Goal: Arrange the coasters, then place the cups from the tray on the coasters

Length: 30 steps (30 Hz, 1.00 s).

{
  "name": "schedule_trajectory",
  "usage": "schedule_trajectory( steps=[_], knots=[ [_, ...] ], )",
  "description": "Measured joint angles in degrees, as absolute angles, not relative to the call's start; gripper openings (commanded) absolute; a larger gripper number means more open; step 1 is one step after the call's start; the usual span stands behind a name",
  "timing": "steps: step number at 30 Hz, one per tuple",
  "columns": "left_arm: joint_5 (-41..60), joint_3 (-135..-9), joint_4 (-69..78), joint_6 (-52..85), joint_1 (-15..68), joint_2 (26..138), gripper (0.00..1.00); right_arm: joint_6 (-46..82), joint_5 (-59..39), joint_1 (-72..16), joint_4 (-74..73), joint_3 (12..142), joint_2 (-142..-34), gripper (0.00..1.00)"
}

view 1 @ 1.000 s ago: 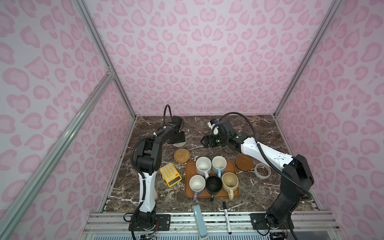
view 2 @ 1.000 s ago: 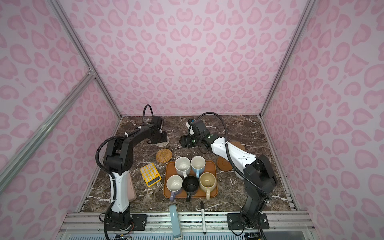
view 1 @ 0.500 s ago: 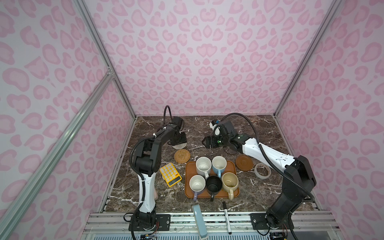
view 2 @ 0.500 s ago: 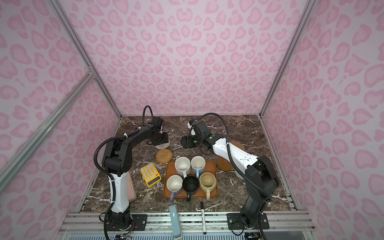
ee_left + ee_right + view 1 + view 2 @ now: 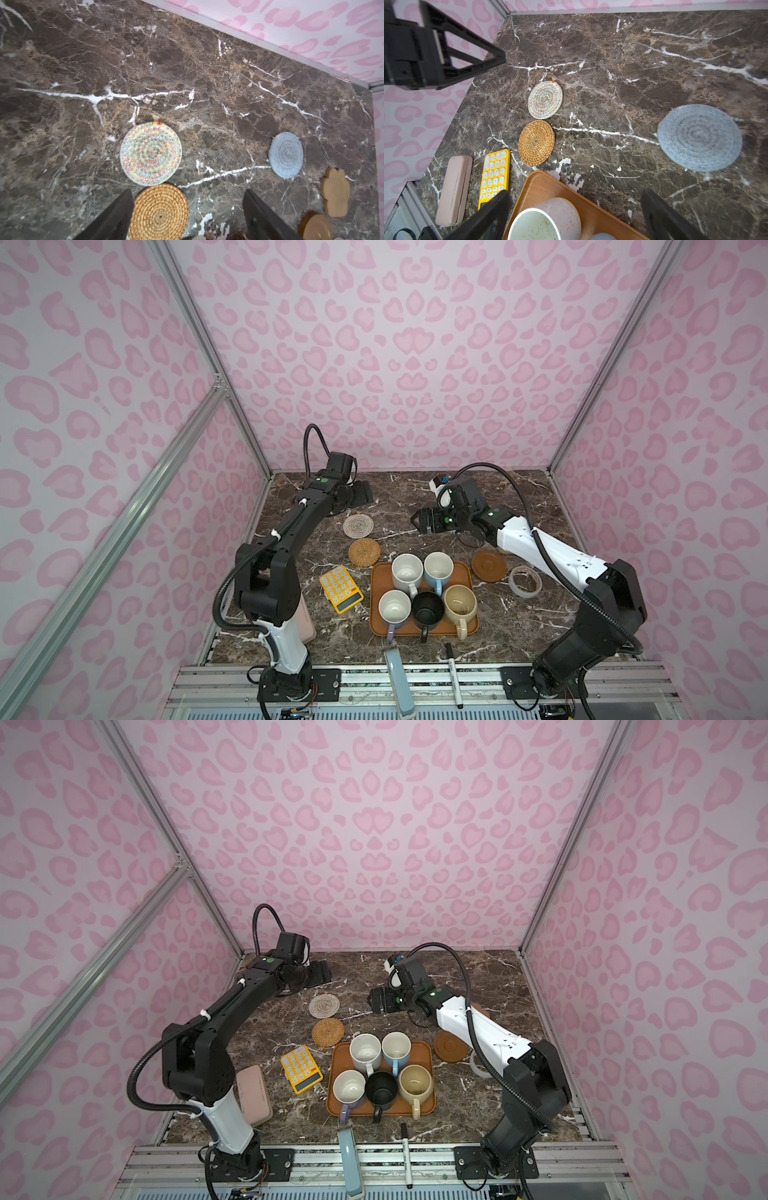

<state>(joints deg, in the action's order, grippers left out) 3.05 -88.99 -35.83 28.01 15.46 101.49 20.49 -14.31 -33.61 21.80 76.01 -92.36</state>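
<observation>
- The coasters first: the beige woven coaster and the tan rattan coaster lie flat on the marble, just beside each other, off the tray's far left corner.
- The grey-blue woven coaster lies flat well to the right of that pair, and the tan paw-shaped coaster is near it (the right arm hides both of them in both top views).
- The brown rimmed disc sits just right of the tray, between it and a tape ring.
- All five cups stand upright on the orange-brown tray: speckled white mug and light blue mug in the back row, lavender mug, black mug and cream-yellow mug in front.
- We see the left gripper near the back wall, jaws spread wide and gripping nothing.
- The right gripper hangs over the marble behind the tray, also spread wide and not gripping anything.
- A yellow calculator lies just left of the tray, with a pink case further left.
</observation>
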Motion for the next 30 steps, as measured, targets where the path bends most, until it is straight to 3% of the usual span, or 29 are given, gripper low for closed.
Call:
schedule_trajectory(
  steps=[11, 30],
  knots=[
    [-0.1, -64.6, -35.9, 29.9, 16.6, 93.2, 0.78, 17.7, -13.8, -31.2, 24.0, 71.4, -88.0, 0.99],
    [-7.9, -70.5, -32.7, 29.8, 26.7, 106.5, 0.63, 17.0, -15.0, -30.2, 25.0, 68.8, -87.0, 0.96]
  ],
)
